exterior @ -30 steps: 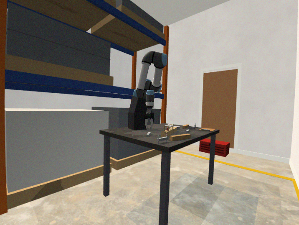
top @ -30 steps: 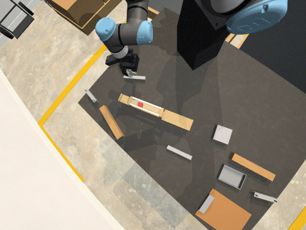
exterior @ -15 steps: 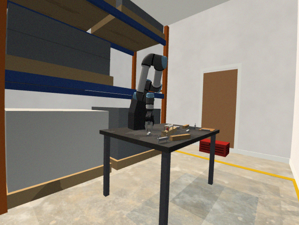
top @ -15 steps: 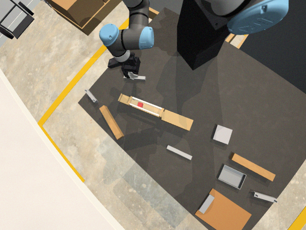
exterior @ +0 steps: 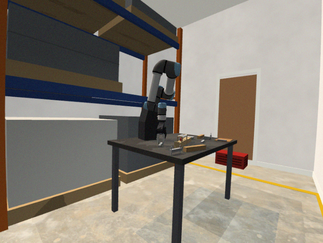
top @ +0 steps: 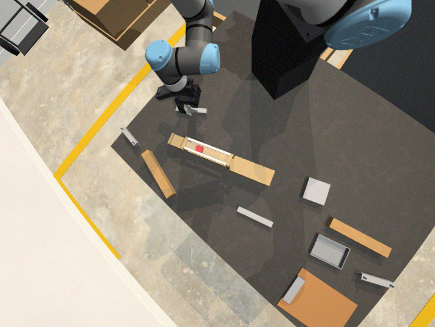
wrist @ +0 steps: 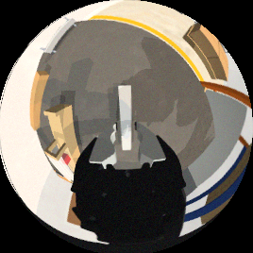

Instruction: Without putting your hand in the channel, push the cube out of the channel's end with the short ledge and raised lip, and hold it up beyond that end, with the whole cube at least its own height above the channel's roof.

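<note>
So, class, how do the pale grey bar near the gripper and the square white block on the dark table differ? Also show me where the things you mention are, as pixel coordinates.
The pale grey bar (top: 202,111) (wrist: 125,101) is long and narrow; the square white block (top: 316,191) is about as long as it is wide. The bar lies right beneath the gripper (top: 187,110) (wrist: 126,126); the block lies well away from it. Both are pale and plain.

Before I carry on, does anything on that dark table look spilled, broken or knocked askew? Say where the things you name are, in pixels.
Nothing stands out: the red cube (top: 199,149) (exterior: 181,139) (wrist: 66,160) sits inside the channel, and I see no spill or breakage.
</note>
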Available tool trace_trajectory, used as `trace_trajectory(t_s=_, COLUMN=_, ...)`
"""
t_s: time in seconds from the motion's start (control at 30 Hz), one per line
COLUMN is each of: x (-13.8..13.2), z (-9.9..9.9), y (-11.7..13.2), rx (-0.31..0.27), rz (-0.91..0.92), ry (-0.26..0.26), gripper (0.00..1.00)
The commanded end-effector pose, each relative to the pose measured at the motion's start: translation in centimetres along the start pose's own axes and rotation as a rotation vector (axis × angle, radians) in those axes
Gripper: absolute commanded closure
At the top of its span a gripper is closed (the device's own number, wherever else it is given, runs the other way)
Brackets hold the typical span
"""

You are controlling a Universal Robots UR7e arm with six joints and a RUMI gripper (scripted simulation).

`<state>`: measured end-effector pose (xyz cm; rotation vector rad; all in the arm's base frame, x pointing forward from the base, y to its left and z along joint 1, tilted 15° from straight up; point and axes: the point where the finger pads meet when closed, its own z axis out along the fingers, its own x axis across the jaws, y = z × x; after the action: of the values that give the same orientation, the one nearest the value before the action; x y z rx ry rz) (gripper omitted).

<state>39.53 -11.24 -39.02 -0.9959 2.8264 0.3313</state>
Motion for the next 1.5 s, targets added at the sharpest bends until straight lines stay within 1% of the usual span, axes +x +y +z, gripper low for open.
trace_trajectory(t_s=0.0, x=-0.01, z=0.39, y=-0.08, rx=0.001, rz=0.000, ry=0.000, gripper=0.78)
trace_trajectory(t_s=1.17, x=-0.01, z=0.40, y=-0.08, rx=0.001, rz=0.000, ry=0.000, gripper=0.78)
trace_trajectory(t_s=1.2, x=-0.01, z=0.40, y=-0.08, rx=0.001, rz=0.000, ry=0.000, gripper=1.00)
trace_trajectory(t_s=1.47, x=-0.01, z=0.40, y=-0.08, rx=0.001, rz=0.000, ry=0.000, gripper=1.00)
